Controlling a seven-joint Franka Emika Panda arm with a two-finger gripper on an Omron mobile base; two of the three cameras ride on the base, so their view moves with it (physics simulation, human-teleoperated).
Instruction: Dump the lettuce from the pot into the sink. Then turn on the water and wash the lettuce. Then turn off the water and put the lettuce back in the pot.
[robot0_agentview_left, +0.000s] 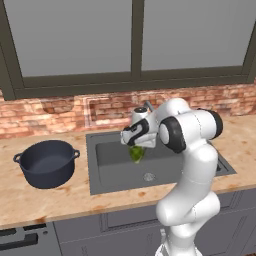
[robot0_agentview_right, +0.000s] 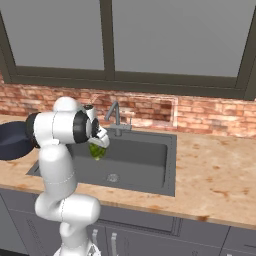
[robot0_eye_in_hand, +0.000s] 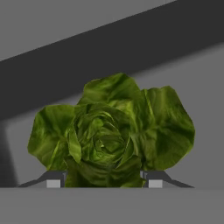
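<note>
Brick backsplash (robot0_agentview_left: 50, 112), window (robot0_agentview_left: 132, 40), countertop (robot0_agentview_left: 60, 197)

pot (robot0_agentview_right: 11, 141) cut by left edge and arm; lettuce (robot0_agentview_left: 136, 153) top hidden by hand

We see a glossy white arm (robot0_agentview_left: 192, 165) built of fat, rounded segments that swell like stacked bulbs from the base up. Dark, nearly black rings and round caps mark its joints (robot0_agentview_left: 172, 134), one large disc facing us in each base view. The hand is a white block with a black panel on its side. In the hand view we make out two small dark grey fingertips (robot0_eye_in_hand: 53, 180), each carrying a pale square pad.
</note>
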